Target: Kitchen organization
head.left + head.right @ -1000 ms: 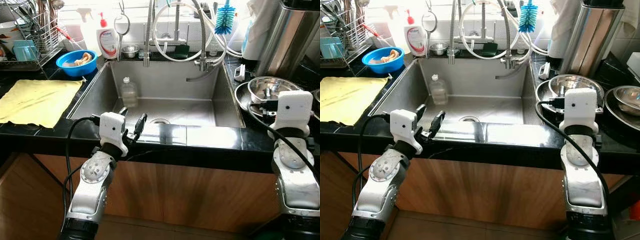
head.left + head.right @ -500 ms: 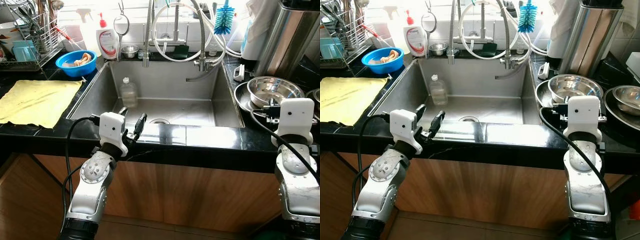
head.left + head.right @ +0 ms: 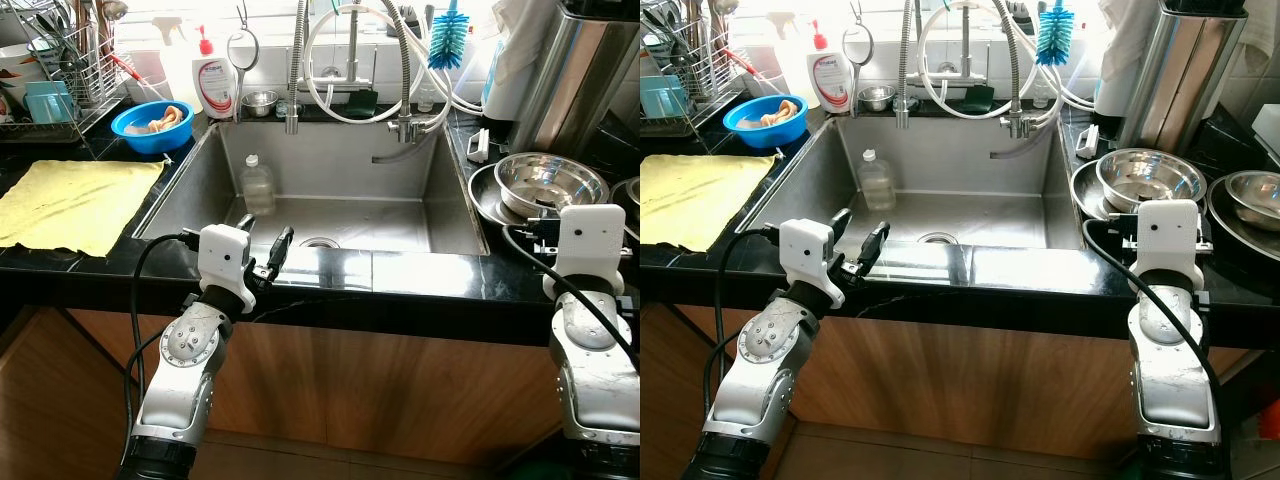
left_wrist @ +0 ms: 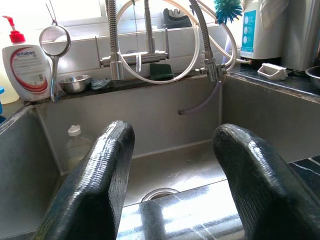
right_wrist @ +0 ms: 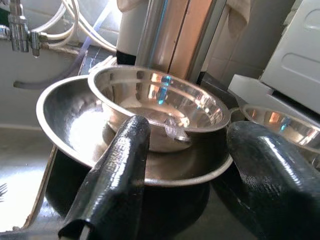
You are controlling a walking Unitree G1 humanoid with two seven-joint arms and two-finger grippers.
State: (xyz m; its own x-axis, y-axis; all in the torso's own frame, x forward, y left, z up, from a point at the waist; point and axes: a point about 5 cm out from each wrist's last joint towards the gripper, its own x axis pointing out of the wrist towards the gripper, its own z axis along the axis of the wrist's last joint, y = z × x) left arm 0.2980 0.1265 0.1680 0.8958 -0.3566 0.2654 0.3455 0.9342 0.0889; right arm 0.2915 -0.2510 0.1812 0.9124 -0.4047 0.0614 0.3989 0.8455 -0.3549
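Note:
A steel bowl [image 3: 550, 180] sits nested in a wider steel pan [image 3: 483, 195] on the black counter right of the sink [image 3: 400, 215]. My right gripper [image 5: 190, 129] is open, its fingers [image 5: 120, 165] low at the counter's front edge, pointing at the bowl [image 5: 160, 100] and a short way from it. My left gripper [image 3: 265, 232] is open over the sink's front rim with nothing between its fingers [image 4: 105, 170]. A clear plastic bottle [image 3: 257, 185] stands in the sink's back left corner.
A yellow cloth [image 3: 70, 200] lies on the left counter, with a blue bowl [image 3: 152, 122], a soap bottle [image 3: 215, 80] and a dish rack [image 3: 60, 80] behind it. Faucet hoses [image 3: 350, 60] hang over the sink. A tall steel canister [image 3: 570, 70] and another steel bowl [image 3: 1250, 195] stand right.
My right arm has sunk a little and drawn back toward the counter's front edge, uncovering more of the steel bowl. The left arm has stayed put.

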